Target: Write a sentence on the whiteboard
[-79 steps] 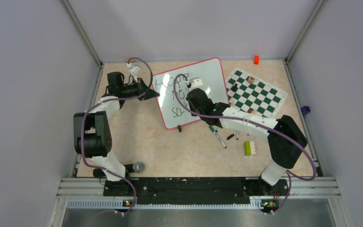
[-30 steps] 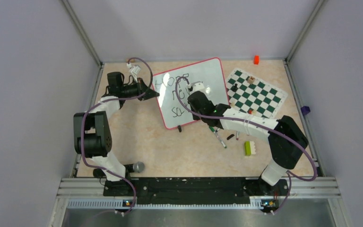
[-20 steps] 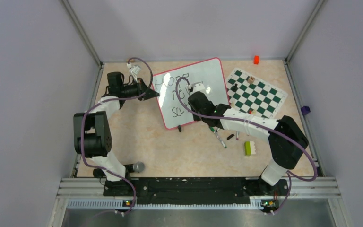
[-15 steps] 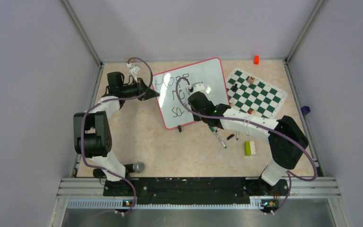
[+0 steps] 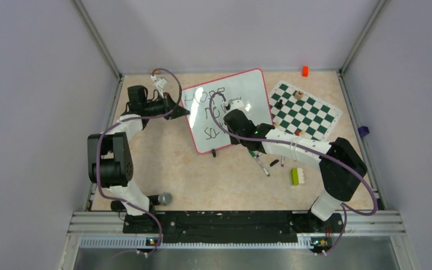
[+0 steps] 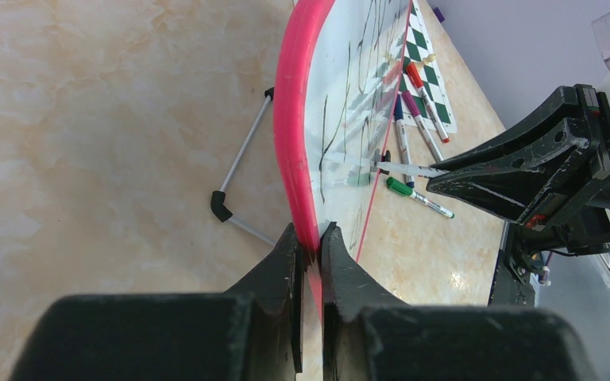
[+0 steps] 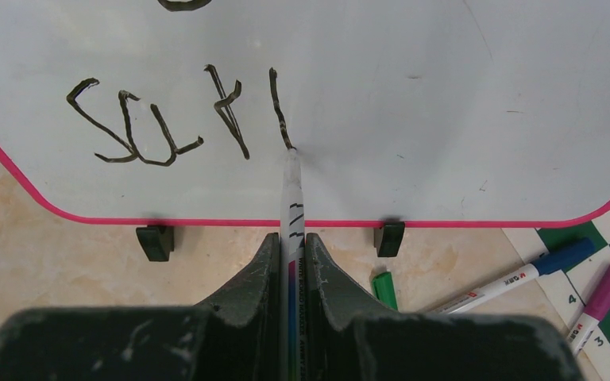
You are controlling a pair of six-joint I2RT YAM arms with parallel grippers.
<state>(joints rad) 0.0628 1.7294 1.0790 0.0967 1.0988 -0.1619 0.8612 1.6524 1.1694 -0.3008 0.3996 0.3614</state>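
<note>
The whiteboard (image 5: 242, 90), white with a red-pink rim, stands tilted at the table's back middle. My left gripper (image 6: 310, 242) is shut on its rim (image 6: 292, 119) at the left edge. My right gripper (image 7: 290, 242) is shut on a white marker (image 7: 291, 198) whose tip touches the board (image 7: 413, 119) at the foot of a fresh stroke. The sentence (image 7: 175, 119) reads "SUR" plus that stroke on its lowest line. Two upper lines (image 5: 208, 101) show in the top view, partly hidden by my right arm. Two black clips (image 7: 156, 240) sit on the board's near edge.
A green-and-white chess mat (image 5: 306, 109) with small pieces lies right of the board. Loose markers (image 7: 516, 278) and a green cap (image 7: 383, 290) lie by the board's near right corner. A green brick (image 5: 295, 176), an orange block (image 5: 305, 71) and a metal stand leg (image 6: 242, 155) are also there.
My right gripper with the marker has moved a little down the board, drawing a new stroke on the lowest line. The left gripper and the board have not moved.
</note>
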